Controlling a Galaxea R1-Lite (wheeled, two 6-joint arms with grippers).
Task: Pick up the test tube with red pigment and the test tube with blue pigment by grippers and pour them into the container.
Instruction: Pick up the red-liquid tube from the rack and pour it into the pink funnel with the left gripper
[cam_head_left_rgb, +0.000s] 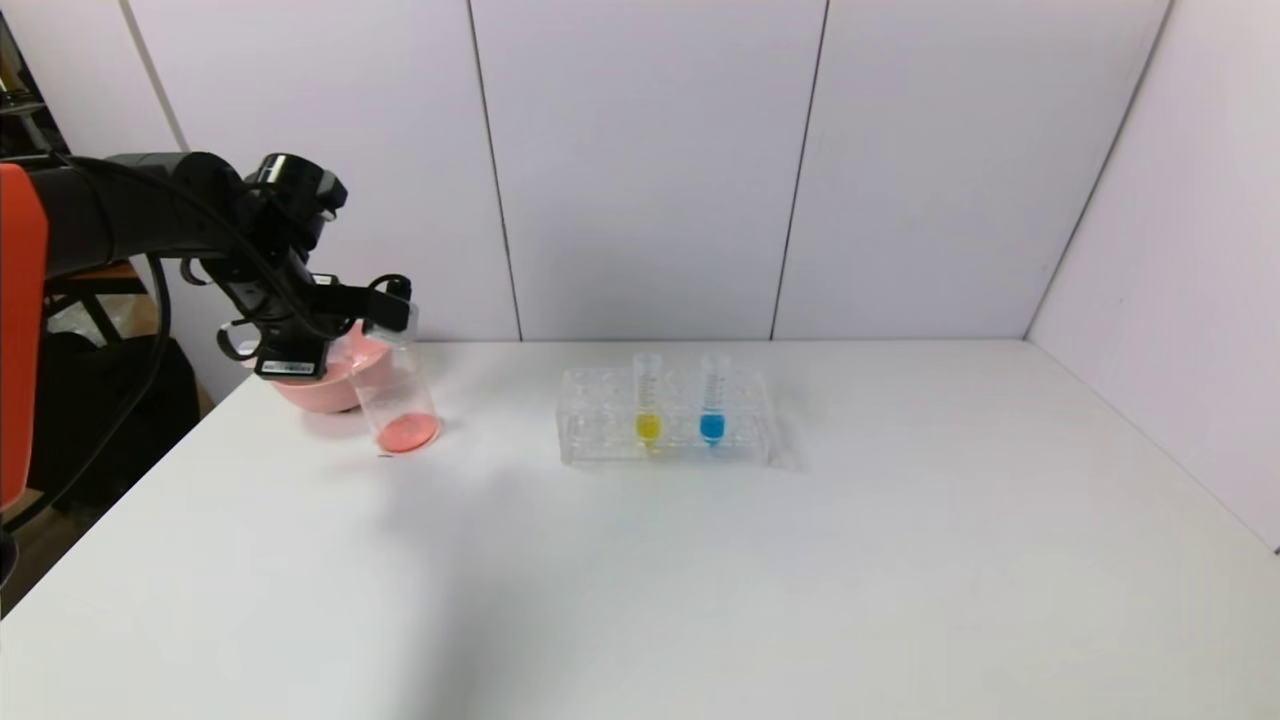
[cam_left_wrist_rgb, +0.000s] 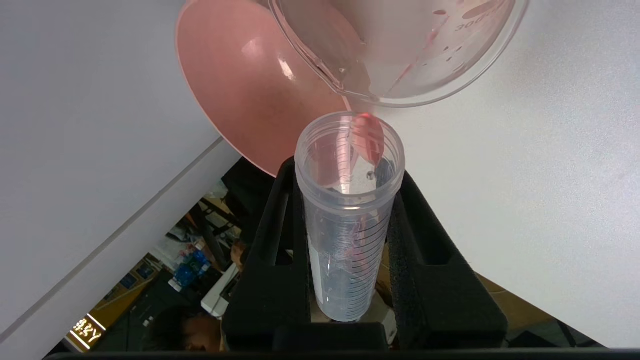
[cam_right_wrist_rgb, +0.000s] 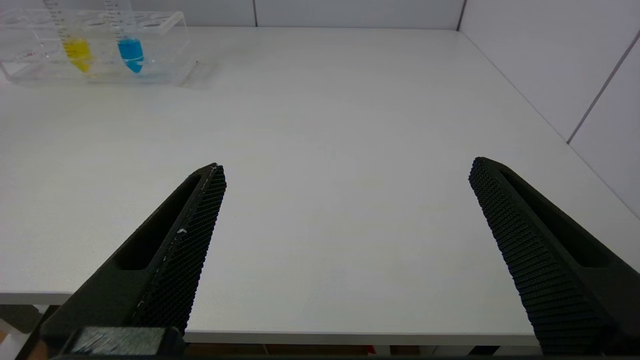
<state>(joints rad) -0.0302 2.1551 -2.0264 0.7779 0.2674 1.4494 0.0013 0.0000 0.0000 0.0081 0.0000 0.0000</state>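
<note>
My left gripper (cam_head_left_rgb: 390, 300) is shut on the test tube with red pigment (cam_head_left_rgb: 388, 320), tipped mouth-down over the container (cam_head_left_rgb: 395, 395), a clear beaker with red liquid pooled at its bottom. In the left wrist view the tube (cam_left_wrist_rgb: 345, 240) sits clamped between the black fingers (cam_left_wrist_rgb: 272, 260). It is nearly empty, with a red drop at its lip just below the beaker rim (cam_left_wrist_rgb: 400, 100). The test tube with blue pigment (cam_head_left_rgb: 711, 405) stands upright in the clear rack (cam_head_left_rgb: 600, 440). My right gripper (cam_right_wrist_rgb: 347, 167) hangs open over the table's near edge, far from the blue tube (cam_right_wrist_rgb: 130, 52).
A pink bowl (cam_head_left_rgb: 315, 390) sits right behind the beaker, close to the table's left edge. A tube with yellow liquid (cam_head_left_rgb: 647, 405) stands in the rack beside the blue one. Grey wall panels close off the back and right side.
</note>
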